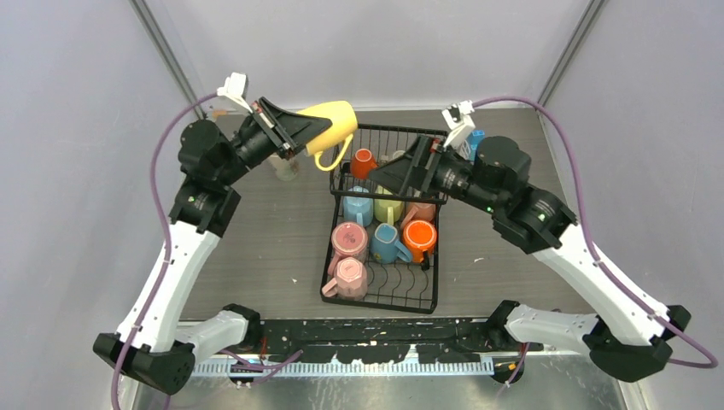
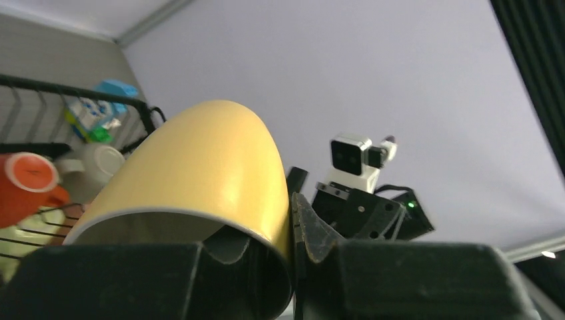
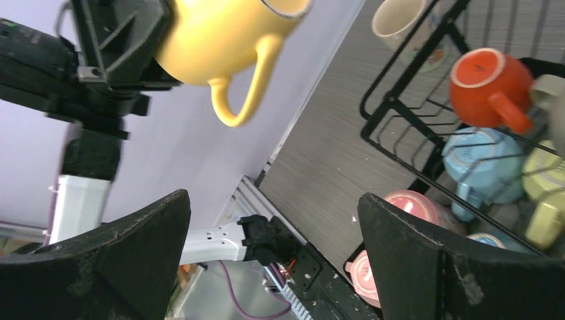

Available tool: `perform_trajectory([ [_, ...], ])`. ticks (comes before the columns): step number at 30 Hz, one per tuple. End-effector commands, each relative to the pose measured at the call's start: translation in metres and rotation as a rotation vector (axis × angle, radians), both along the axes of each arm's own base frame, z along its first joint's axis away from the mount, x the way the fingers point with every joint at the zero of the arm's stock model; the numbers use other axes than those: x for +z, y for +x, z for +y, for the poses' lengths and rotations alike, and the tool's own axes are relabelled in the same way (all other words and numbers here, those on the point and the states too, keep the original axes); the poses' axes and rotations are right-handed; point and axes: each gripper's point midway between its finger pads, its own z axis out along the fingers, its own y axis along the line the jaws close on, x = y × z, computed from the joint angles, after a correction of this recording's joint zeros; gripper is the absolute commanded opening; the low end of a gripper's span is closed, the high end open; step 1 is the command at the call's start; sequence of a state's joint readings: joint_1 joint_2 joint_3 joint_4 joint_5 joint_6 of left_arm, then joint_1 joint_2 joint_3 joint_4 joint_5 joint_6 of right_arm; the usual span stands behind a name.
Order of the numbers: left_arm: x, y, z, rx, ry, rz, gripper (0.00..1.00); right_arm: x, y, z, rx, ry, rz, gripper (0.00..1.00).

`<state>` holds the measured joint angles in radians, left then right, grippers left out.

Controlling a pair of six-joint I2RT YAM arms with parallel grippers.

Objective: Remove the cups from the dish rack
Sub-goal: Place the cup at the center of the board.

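Note:
My left gripper (image 1: 299, 130) is shut on the rim of a yellow cup (image 1: 335, 120), one finger inside and one outside, and holds it in the air, tilted, left of the far end of the black wire dish rack (image 1: 431, 290). The wrist view shows the cup (image 2: 200, 167) pinched at my left gripper (image 2: 293, 227). My right gripper (image 1: 394, 175) is open and empty above the rack's far half. Several cups lie in the rack: orange (image 1: 364, 162), light blue (image 1: 358, 206), pale green (image 1: 388, 207), pink (image 1: 350, 239), blue (image 1: 388, 243), orange (image 1: 419, 237), pink (image 1: 347, 278).
A cream cup (image 1: 284, 166) stands on the table left of the rack, below the left gripper; it also shows in the right wrist view (image 3: 400, 20). A colourful toy-block figure (image 1: 475, 141) stands to the right of the rack's far right corner. Grey walls close three sides.

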<state>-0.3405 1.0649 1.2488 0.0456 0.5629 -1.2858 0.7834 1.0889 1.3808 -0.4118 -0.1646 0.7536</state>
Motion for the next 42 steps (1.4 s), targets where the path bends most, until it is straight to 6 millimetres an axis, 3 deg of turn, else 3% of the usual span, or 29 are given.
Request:
perform_trajectory([
  [1, 0.006, 0.006, 0.034, 0.241, 0.267, -0.137, 0.00, -0.005, 0.003, -0.033, -0.124, -0.079, -0.039, 1.00],
  [6, -0.023, 0.029, 0.074, 0.452, 0.570, -0.116, 0.00, -0.007, 0.001, -0.057, -0.199, -0.129, -0.060, 1.00],
  [11, -0.040, 0.038, 0.111, 0.594, 0.775, -0.098, 0.00, -0.011, -0.001, -0.075, -0.251, -0.180, -0.069, 1.00],
  [14, -0.048, 0.042, 0.130, 0.662, 0.883, -0.078, 0.00, -0.013, -0.002, -0.081, -0.263, -0.197, -0.072, 1.00],
  [20, -0.081, 0.061, 0.163, 0.753, 1.100, 0.025, 0.00, -0.022, -0.004, -0.082, -0.253, -0.224, -0.063, 1.00],
  [34, -0.164, 0.147, 0.210, 0.745, 1.280, 0.315, 0.00, -0.033, -0.012, -0.084, -0.230, -0.247, -0.040, 1.00],
  [42, -0.216, 0.179, 0.223, 0.689, 1.301, 0.448, 0.00, -0.039, -0.016, -0.087, -0.222, -0.258, -0.027, 1.00],
])
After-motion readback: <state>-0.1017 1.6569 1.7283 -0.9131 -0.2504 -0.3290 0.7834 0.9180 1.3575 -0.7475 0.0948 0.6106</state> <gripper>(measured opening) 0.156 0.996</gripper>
